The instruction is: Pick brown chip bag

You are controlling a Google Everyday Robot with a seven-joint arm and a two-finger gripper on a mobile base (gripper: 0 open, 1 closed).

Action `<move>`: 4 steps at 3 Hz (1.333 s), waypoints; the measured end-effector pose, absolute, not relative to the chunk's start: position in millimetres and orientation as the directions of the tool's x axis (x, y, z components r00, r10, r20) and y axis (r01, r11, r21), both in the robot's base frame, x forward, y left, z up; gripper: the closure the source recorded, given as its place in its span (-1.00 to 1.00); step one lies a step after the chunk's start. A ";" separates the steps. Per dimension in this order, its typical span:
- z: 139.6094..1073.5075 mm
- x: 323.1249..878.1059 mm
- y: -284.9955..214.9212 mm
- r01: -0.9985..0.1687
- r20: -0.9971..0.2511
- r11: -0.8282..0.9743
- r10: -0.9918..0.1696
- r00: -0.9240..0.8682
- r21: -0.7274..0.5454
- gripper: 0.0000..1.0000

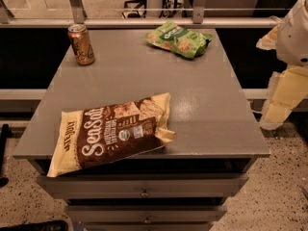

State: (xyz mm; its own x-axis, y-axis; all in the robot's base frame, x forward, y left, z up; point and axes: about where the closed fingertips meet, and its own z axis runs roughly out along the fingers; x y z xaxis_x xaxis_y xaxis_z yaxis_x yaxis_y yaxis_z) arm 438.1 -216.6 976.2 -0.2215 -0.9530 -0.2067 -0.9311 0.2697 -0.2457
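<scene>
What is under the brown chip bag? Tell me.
The brown chip bag lies flat on the grey table, one pale end overhanging the front edge. Whatever the bag covers is hidden. The gripper hangs beside the table's right edge, away from the bag.

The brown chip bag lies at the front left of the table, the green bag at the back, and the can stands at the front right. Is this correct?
No. The camera view shows the can at the back left corner, not front right. The rest holds. The gripper is beyond the right edge of the table.
</scene>
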 end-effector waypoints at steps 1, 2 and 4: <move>976.3 438.2 -216.6 -0.931 -0.207 0.270 -0.953 -0.221 -0.246 -1.00; 972.0 442.6 -206.8 -0.938 -0.233 0.255 -0.952 -0.201 -0.233 -1.00; 937.2 466.6 -112.1 -0.974 -0.337 0.169 -0.935 -0.109 -0.153 -1.00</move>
